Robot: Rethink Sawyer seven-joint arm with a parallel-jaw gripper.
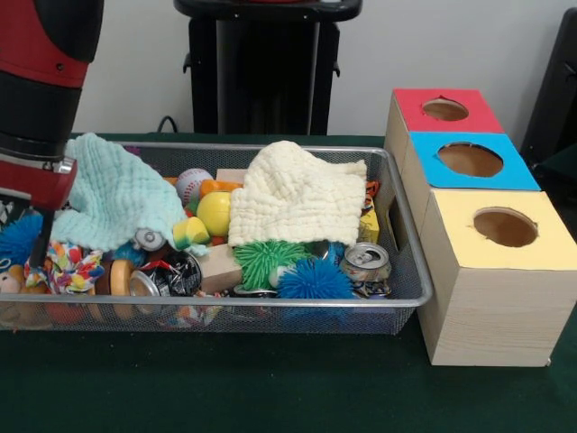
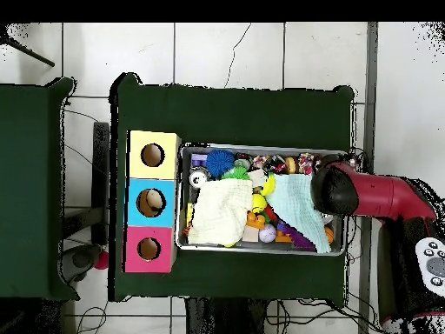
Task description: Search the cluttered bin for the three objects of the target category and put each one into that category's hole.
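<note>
The wire-mesh bin is full of clutter; it also shows in the overhead view. My red and black arm comes down over the bin's left end, at its right end in the overhead view. My gripper is low among the clutter there, between a mint cloth and a blue spiky ball; its state does not show. A scrap of orange and black peeks out right of a cream cloth; it may be the tiger. No duck shows clearly. The red-topped box's hole is farthest back.
The blue-topped box and yellow-topped box stand beside the bin's right end. In the bin lie a green spiky ball, another blue spiky ball, a can, a baseball, a yellow ball and a wooden block.
</note>
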